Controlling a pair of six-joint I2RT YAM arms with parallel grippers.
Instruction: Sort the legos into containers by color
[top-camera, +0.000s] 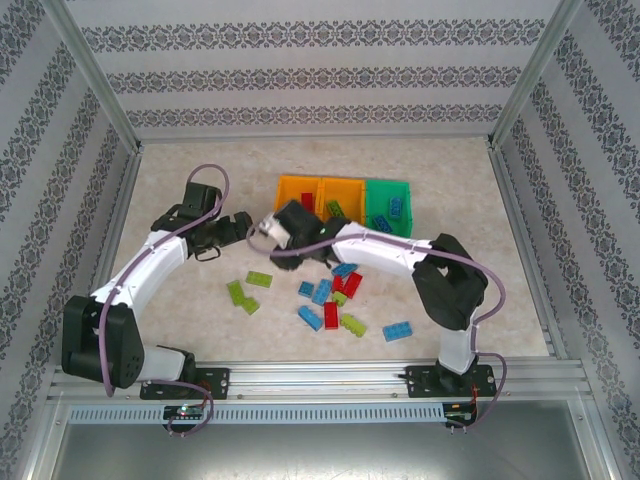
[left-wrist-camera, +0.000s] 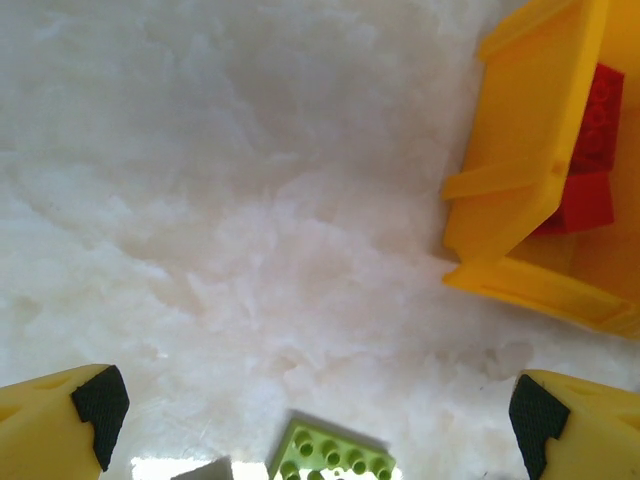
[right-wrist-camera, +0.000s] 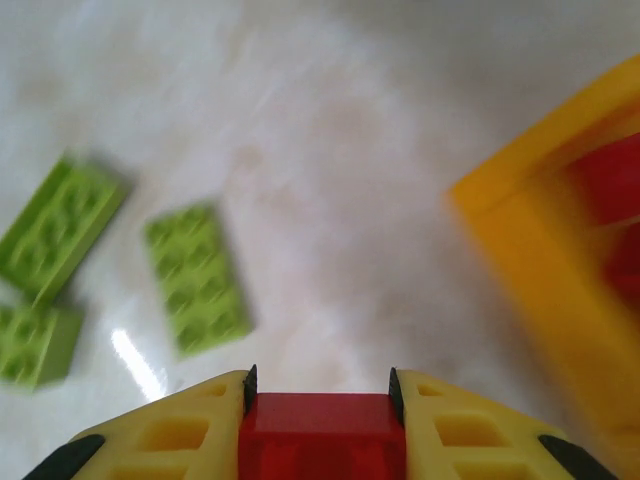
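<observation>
Three joined orange and green plastic bins (top-camera: 340, 179) sit far-centre on the pale marbled table (top-camera: 190, 170); small studded plastic bricks (top-camera: 321, 291) lie scattered before them, some inside.

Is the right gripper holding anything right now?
Holding. The right gripper is shut on a red lego, wedged between its yellow fingers in the wrist view.

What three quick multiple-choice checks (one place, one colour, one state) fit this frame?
1. In the top view, the green bin sits at the row's: A left end; B middle; C right end.
2. The brick in the right gripper is: A blue; B red; C lime.
3. The left gripper is: A open, empty; B shut on a brick; C shut, empty.
Key: 1 C, the two orange bins lie to its left. 2 B, red shows between the fingers. 3 A, the pads stand wide apart over bare table.
</observation>
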